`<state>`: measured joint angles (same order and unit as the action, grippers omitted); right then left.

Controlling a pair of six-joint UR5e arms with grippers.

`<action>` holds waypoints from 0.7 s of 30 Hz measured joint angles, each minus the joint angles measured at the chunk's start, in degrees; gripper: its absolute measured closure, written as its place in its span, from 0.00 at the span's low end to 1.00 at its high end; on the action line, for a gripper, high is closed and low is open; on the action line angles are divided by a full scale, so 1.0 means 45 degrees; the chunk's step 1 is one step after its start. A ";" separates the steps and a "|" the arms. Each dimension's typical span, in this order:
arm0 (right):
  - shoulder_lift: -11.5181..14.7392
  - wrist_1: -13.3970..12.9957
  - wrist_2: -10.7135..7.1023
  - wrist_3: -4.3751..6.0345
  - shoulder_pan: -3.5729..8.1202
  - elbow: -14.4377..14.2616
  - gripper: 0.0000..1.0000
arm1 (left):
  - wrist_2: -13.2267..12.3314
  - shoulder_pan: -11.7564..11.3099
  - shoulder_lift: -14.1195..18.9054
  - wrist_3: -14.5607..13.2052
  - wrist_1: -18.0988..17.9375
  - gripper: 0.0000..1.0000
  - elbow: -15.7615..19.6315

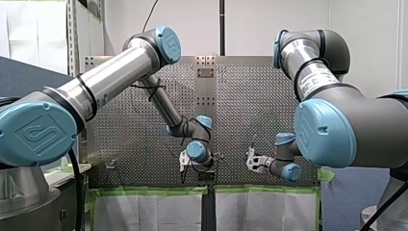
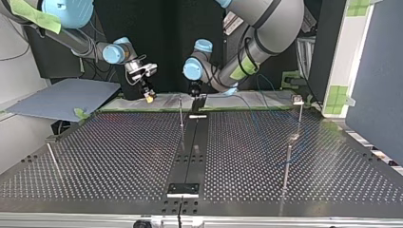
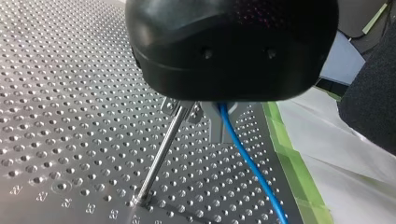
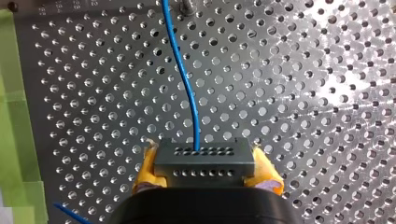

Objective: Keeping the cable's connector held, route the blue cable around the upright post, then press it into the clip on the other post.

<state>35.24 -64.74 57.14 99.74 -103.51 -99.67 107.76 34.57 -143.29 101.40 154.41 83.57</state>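
My right gripper is shut on the grey connector block, with a yellow pad on each side of it. From the block the blue cable runs ahead over the perforated plate. My left gripper is a black body over the plate, shut on the blue cable, which trails out below its metal fingers. A thin upright post stands right beside those fingers, its top touching or nearly touching them. In the top view my left gripper hangs by the centre post. The clip post stands far off at that view's right.
Green tape lines the table edge beside the cable. A black strip runs down the table's middle. More thin posts stand nearer the camera. A blue-grey board lies off the table at the top view's left.
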 joint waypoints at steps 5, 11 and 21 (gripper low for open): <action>-0.0004 0.0108 0.0053 -0.0010 0.0003 0.0106 1.00 | -0.0030 -0.0108 0.0000 0.0084 0.0052 1.00 -0.0001; -0.0005 0.0146 0.0070 -0.0019 -0.0010 0.0122 1.00 | -0.0200 -0.0238 -0.0082 0.0273 0.0385 1.00 -0.0183; -0.0006 0.0197 0.0076 -0.0023 -0.0091 0.0126 1.00 | -0.0461 -0.0148 -0.0848 0.0441 0.1224 1.00 -0.1218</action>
<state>35.21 -63.85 57.48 99.64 -103.92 -99.11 105.69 33.90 -147.10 103.38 159.91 78.09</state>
